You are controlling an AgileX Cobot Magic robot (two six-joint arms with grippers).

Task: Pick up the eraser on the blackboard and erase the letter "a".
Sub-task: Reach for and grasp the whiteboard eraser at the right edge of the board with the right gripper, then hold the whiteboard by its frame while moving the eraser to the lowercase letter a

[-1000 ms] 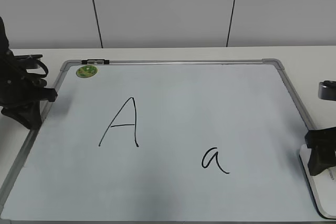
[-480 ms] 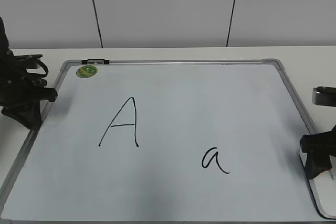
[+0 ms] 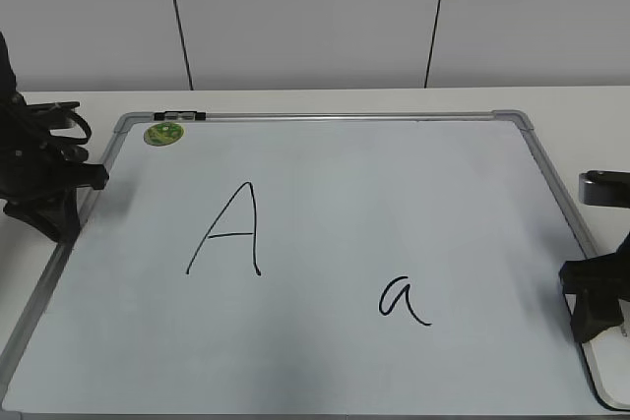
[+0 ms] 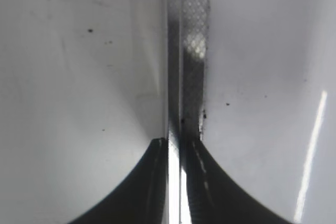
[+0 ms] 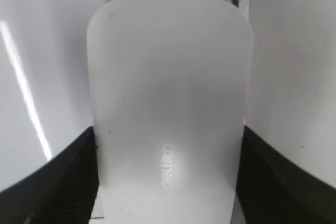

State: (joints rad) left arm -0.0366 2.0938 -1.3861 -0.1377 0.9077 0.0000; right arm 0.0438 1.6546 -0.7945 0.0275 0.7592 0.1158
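I count one blackboard [image 3: 325, 164], two letters, "A" [image 3: 228, 230] and "a" [image 3: 403, 300], one eraser [image 5: 168, 103], two grippers [image 3: 44, 218] [image 3: 594, 307].
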